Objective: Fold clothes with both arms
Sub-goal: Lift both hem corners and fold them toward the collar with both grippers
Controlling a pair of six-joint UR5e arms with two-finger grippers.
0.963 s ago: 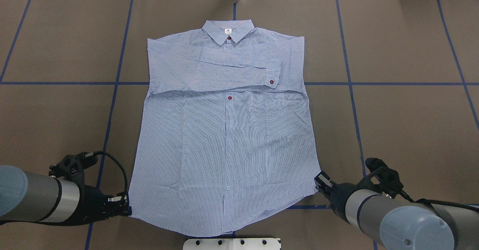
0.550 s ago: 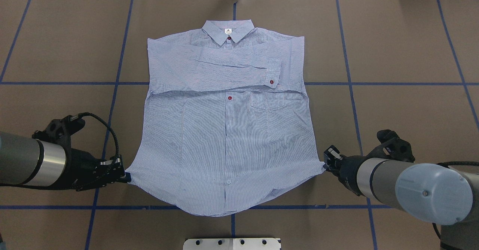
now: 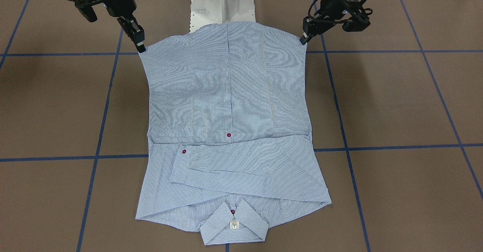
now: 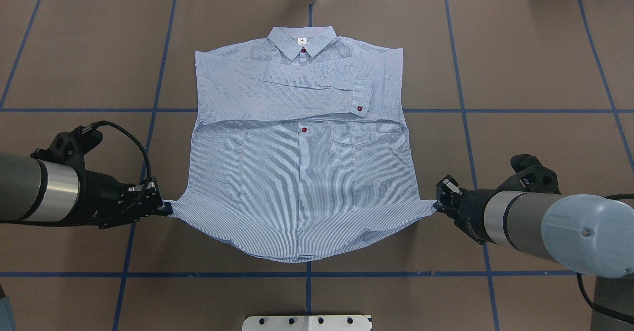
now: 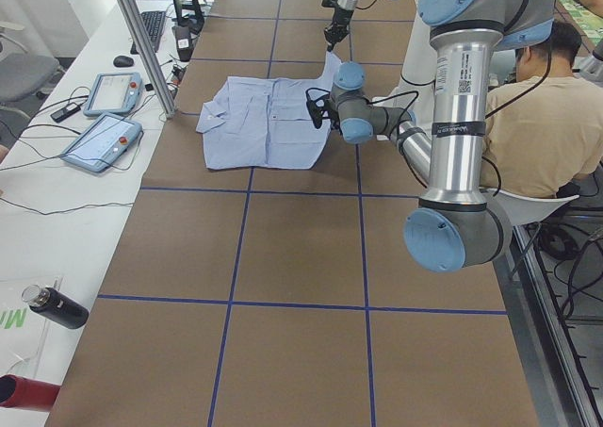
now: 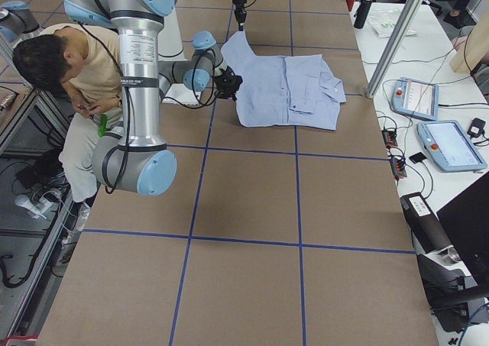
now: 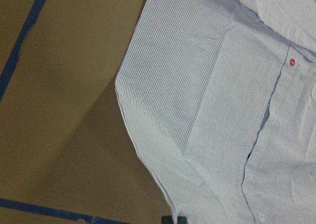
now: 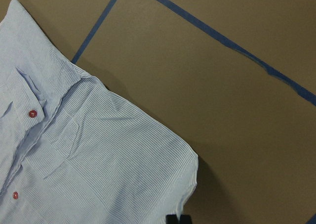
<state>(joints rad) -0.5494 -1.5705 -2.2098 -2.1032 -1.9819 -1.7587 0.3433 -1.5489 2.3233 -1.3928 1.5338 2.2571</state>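
Evidently the jaws of the left arm point(image 4: 59, 197) and right arm point(image 4: 500, 217) clamp the shirt's point(image 4: 302, 172) bottom corners. Spread apart, they hold the hem point(image 4: 297, 256) up by its corners for folding.

Overhead and front cameras face each other, side cameras look lengthwise, wrist cameras hug the shirt point(image 4: 297, 187).

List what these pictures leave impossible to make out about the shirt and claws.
- Neck label print: too small, overhead view.
- Left claw and right claw: mostly cut off by the bottom edge, wrist views.
- Second cuff of the shirt: hidden under the folded sleeve, overhead view.
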